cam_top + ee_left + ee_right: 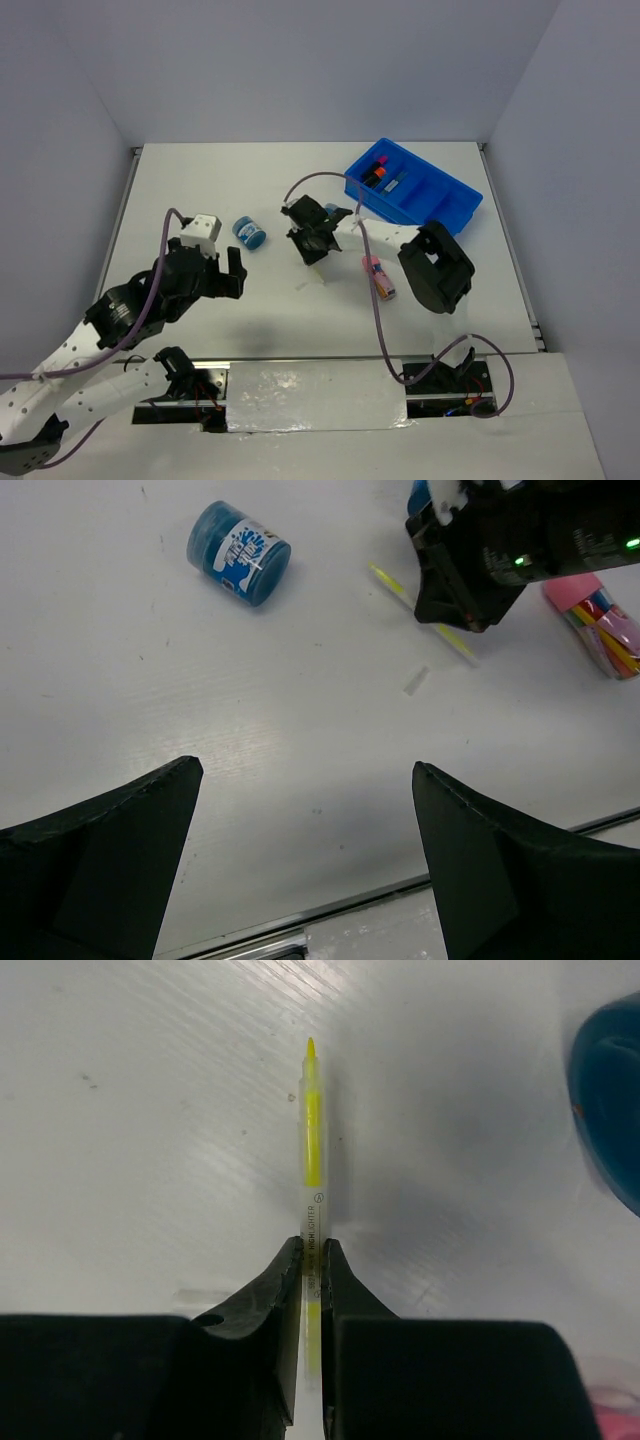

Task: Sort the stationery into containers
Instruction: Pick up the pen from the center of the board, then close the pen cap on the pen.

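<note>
Blue plastic tray (pixel 462 200) at the table's far right holds capped highlighters (pixel 375 172) in its leftmost compartment. Left gripper (pixel 305 770) hangs spread wide; right gripper (pixel 311 1260) pinches a thin yellow pen (pixel 312 1140) between a round blue tub (pixel 248 232) and a pink-capped cylinder (pixel 378 277), with a small white piece (pixel 416 680) nearby.

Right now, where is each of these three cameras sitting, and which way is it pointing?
Top: fixed above and behind the arms, looking down on the table; both arms show.
Left wrist: rides the left arm, looking down at the table between the fingers of the open left tool.
Right wrist: rides the right arm, looking down past the right tool, shut on a yellow pen.
Shared: the blue tub shows from the top and the left wrist.
</note>
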`<state>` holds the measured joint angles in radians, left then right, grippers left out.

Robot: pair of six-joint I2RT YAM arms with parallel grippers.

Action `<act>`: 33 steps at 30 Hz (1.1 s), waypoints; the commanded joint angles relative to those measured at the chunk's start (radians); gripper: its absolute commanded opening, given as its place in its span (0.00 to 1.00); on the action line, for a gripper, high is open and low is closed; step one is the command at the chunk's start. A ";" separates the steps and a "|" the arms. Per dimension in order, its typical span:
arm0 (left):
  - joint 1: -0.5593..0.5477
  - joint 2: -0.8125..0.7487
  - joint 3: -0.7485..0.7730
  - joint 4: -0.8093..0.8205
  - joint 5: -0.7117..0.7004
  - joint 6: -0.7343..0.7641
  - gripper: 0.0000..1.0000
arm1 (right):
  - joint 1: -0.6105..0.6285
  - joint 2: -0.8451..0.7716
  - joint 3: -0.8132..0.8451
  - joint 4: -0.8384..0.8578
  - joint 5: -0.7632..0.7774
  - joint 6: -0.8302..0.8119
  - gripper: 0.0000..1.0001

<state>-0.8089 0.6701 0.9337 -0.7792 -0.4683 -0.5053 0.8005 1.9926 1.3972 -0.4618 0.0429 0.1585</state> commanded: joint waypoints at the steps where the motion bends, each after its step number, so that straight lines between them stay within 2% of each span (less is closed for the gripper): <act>1: 0.002 0.083 0.048 0.032 -0.001 -0.044 0.99 | -0.001 -0.219 0.026 0.008 -0.022 0.003 0.00; 5: 0.001 0.222 0.011 0.171 0.165 -0.036 0.99 | -0.067 -0.516 0.019 -0.069 0.127 0.100 0.00; 7: -0.001 0.290 -0.004 0.265 0.213 -0.027 0.99 | -0.140 -0.599 -0.001 -0.151 0.211 0.134 0.00; 12: -0.041 0.603 0.066 0.362 0.293 0.037 0.99 | -0.271 -0.908 -0.151 -0.221 0.247 0.187 0.00; 13: -0.047 0.652 0.085 0.377 0.295 0.057 0.97 | -0.280 -0.952 -0.173 -0.236 0.249 0.185 0.00; 16: -0.068 0.868 0.161 0.373 0.258 0.062 0.82 | -0.297 -1.095 -0.225 -0.271 0.207 0.177 0.00; 21: -0.081 1.017 0.212 0.396 0.221 0.108 0.73 | -0.297 -1.189 -0.329 -0.265 0.154 0.174 0.00; 25: -0.081 1.071 0.234 0.382 0.227 0.139 0.65 | -0.299 -1.209 -0.388 -0.245 0.124 0.177 0.00; 32: -0.058 1.111 0.225 0.399 0.246 0.178 0.62 | -0.300 -1.218 -0.441 -0.199 0.081 0.184 0.00; 33: -0.055 1.115 0.224 0.403 0.253 0.182 0.59 | -0.299 -1.221 -0.446 -0.195 0.083 0.185 0.00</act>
<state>-0.8783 1.7744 1.1347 -0.4095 -0.2295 -0.3637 0.5049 0.7940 0.9657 -0.7105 0.1497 0.3367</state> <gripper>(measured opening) 0.604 0.131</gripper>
